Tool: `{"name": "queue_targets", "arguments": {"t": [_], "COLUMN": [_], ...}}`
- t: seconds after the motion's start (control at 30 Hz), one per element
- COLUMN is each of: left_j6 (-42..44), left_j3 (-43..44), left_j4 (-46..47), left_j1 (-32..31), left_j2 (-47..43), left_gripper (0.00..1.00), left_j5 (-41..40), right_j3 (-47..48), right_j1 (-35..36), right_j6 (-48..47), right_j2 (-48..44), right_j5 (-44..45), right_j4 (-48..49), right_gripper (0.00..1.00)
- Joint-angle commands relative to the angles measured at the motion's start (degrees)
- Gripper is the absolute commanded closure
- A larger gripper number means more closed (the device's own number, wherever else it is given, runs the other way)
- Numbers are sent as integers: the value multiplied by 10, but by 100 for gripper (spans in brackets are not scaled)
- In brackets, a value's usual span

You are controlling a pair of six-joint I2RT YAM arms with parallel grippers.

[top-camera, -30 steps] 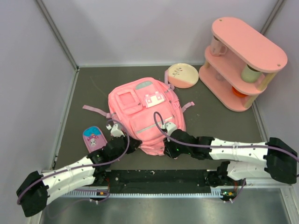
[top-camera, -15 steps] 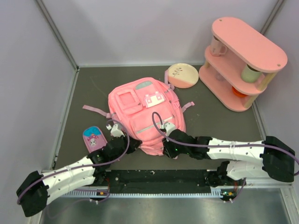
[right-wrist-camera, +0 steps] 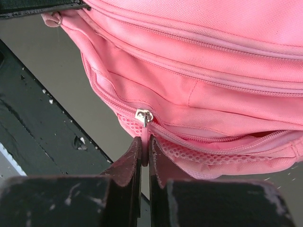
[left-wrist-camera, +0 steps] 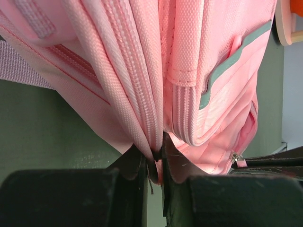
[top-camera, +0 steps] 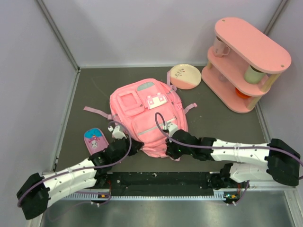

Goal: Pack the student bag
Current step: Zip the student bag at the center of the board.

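Since the big soft pink fabric backpack (top-camera: 142, 106) is lying flat, front up, mid dark desk (top-camera: 213, 113) with its near end right by both arms, it's gonna act like any floppy cloth bag: light, zero stiffness, bunching and sliding if you tug one spot. Left tool (left-wrist-camera: 155, 156) is clamped on a fold of the zipper seam (left-wrist-camera: 142, 94) at the near-left corner, so that anchors it. Right tool (right-wrist-camera: 145, 150) is pinched shut on the little pink zipper pull (right-wrist-camera: 144, 130) under the metal slider (right-wrist-camera: 144, 116). I'd say that tab's the place to hold, pulling along the zip so the fabric doesn't drag.
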Motion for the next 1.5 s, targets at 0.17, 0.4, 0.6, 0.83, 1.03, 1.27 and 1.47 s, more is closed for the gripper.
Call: {"name": "queue_targets", "arguments": {"t": [0.17, 0.4, 0.6, 0.83, 1.03, 1.27, 1.47], "left_j6": [95, 133, 136, 66, -35, -117, -129], "left_j3": [37, 57, 82, 40, -22, -55, -39], "left_j4": [-107, -160, -147, -153, -163, -123, 53], "left_j1": [84, 193, 219, 217, 194, 128, 30], "left_j2": [-85, -118, -96, -164, -263, -285, -68], "left_gripper": [100, 100, 37, 13, 10, 12, 57], "left_j5": [-13, 53, 101, 236, 251, 186, 95], "right_j3": [-11, -18, -11, -23, -20, -21, -15], "right_j1": [-9, -18, -18, -16, -14, -13, -11], "right_j6": [-8, -5, 17, 43, 26, 25, 15], "right_j2": [-16, -25, -8, 11, 29, 37, 42], "right_j5": [-10, -12, -81, -97, -82, -81, -100], "right_j4": [-52, -43, 29, 95, 96, 122, 128], "right_gripper": [100, 100, 100, 100, 100, 100, 100]}}
